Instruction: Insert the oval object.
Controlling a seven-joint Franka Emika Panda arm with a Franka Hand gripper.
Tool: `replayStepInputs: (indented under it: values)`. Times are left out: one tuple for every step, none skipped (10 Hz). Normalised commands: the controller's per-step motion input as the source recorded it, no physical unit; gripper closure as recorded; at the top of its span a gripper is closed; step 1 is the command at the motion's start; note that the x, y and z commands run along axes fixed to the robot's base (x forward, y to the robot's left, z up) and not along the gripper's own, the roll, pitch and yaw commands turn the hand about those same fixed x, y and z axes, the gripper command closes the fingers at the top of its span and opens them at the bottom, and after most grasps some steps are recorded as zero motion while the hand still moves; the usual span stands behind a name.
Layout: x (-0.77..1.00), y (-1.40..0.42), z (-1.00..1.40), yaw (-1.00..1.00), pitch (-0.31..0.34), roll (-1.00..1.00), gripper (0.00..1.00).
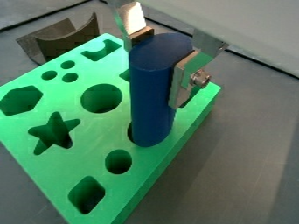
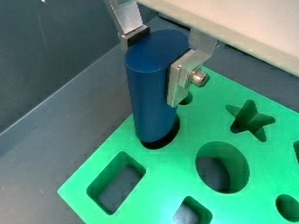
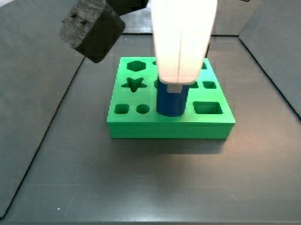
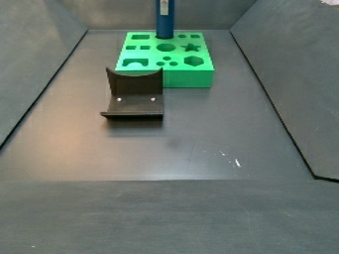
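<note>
Now the peg [image 1: 153,87] stands upright with its lower end just above a hole of the green block [image 1: 70,157], near the block's edge. In both wrist views the gripper [image 2: 160,54] holds the peg near its top: one silver finger [image 1: 132,19] is at the far side, the other finger [image 2: 187,70] presses on the near side, so the jaws are pinching the peg.

I judge the step in hand is lining the peg up over the hole before it goes in, because all of the peg is above the block. To do it well, the gripper should keep the peg vertical and push straight down slowly. The oval of the peg must stay aligned with the oval of the hole; a small twist could make it jam against the wall. The fingers should spread only when the peg sits deep enough and no longer leans.

Going from left to right in a side view, the fixture [image 4: 133,94] stands on the dark floor, apart from the block [image 4: 172,62]; then comes the block with the peg [image 4: 165,17] held over it. The fixture does not stand in the way. On the block, the star hole [image 2: 246,118] and a round hole [image 1: 100,97] are just beside the peg, both empty, and nothing blocks the downward path
</note>
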Motion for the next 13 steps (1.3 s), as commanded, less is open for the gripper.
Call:
replayStepInputs:
  values:
    - [-0.1, 0.16, -0.21, -0.09, 0.0, 0.06, 1.0]
    - [-0.14, 0.18, -0.18, -0.07, 0.0, 0.01, 1.0]
    - [0.0, 0.19, -0.21, 0.0, 0.0, 0.12, 1.0]
    - [-0.17, 0.15, -0.22, 0.0, -0.037, 0.16, 1.0]
    - [-0.47, 0.0, -0.18, -0.02, -0.024, 0.02, 1.0]
    - [-0.15, -0.07, -0.28, 0.0, 0.0, 0.05, 1.0]
    - [0.0, -0.11, -0.41, 0.0, 0.0, 0.13, 1.0]
    - [0.04, -0.08, -0.46, 0.0, 0.0, 0.06, 1.0]
    - [0.14, -0.07, -0.47, 0.0, 0.034, 0.03, 1.0]
    - [0.15, -0.05, -0.36, 0.0, 0.026, 0.04, 1.0]
    - [0.0, 0.0, -0.12, -0.02, 0.0, -0.01, 1.0]
    - [0.0, 0.0, -0.03, 0.0, 0.0, -0.04, 1.0]
    - [0.0, 0.0, 0.0, 0.0, 0.0, 0.0, 1.0]
